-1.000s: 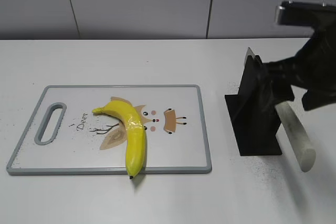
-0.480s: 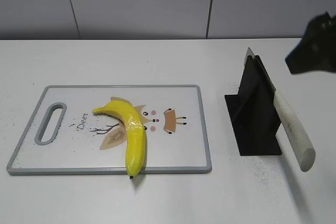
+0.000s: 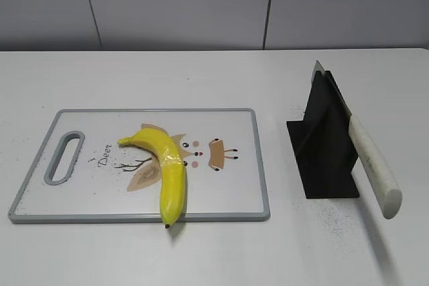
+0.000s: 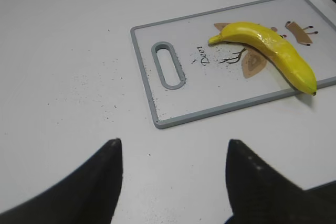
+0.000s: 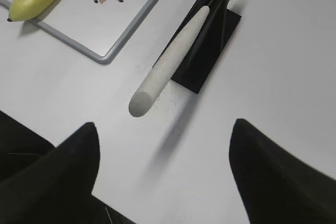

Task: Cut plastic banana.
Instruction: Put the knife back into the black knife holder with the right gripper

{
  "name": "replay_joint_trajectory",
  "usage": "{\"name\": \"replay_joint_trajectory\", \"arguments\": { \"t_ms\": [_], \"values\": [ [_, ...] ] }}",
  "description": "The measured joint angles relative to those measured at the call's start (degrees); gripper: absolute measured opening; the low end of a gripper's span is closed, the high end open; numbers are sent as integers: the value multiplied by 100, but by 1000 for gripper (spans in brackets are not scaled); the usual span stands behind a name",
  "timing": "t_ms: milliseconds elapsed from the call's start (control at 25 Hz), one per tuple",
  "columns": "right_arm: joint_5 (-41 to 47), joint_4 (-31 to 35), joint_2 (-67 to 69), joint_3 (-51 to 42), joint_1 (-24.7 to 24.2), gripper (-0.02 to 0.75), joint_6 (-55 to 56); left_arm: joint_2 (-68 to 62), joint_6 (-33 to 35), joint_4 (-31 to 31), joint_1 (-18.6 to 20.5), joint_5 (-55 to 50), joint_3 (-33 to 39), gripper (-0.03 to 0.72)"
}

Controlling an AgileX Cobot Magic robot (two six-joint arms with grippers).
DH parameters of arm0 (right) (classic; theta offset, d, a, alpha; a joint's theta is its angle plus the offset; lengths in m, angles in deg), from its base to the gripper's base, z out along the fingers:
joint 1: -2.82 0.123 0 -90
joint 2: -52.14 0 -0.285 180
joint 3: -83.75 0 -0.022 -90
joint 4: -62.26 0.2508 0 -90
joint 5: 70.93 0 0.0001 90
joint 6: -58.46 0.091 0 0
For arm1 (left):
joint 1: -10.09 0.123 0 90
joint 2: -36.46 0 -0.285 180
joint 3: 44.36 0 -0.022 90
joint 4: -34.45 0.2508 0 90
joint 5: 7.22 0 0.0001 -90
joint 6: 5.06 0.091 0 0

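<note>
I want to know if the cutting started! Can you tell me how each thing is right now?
banana: whole, uncut, lying on the board, tip past the near edge.
cutting board: flat on the table.
knife: parked in its stand, handle sticking out, not held.
knife stand: upright on the table.
left gripper: open, empty.
right gripper: open, empty.
</note>
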Motion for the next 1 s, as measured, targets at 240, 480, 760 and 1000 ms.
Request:
{"name": "replay_joint_trajectory", "arguments": {
  "t_ms": [240,480,760,1000],
  "values": [
    [212,129,-1260,-547,0,585,-16,0,0,4,0,5,0,584],
    [220,155,-1890,-601,0,585,-16,0,0,6,0,6,0,584],
    [670,177,-2190,-734,0,585,243,0,0,0,0,7,0,584],
    [728,-60,-2850,-771,0,585,690,0,0,-4,0,7,0,584]
  ]
}}
